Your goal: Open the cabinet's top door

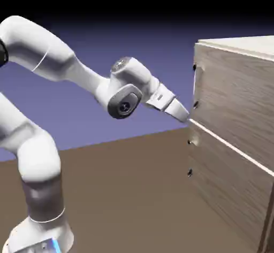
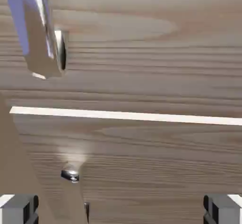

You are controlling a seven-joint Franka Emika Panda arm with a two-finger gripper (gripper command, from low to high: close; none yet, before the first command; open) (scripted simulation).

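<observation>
your pincer (image 1: 184, 114) is spread wide, fingers (image 2: 19, 209) empty, tip near the seam below the top door (image 1: 235, 94) of the cabinet (image 1: 230, 182); its silver handle (image 2: 45, 33) sits off-centre.

your arm reaches from the lower left toward the cabinet (image 1: 235, 139) at the right of the exterior view. the gripper (image 1: 184, 114) sits just beside the cabinet's front edge, level with the seam between the two stacked panels. the top door (image 1: 235, 94) lies above that seam, the lower panel (image 1: 225, 188) below it. in the hand view, the handle (image 2: 47, 33) stands upper left above the seam, well left of the fingertips' (image 2: 19, 209) midline.
</observation>
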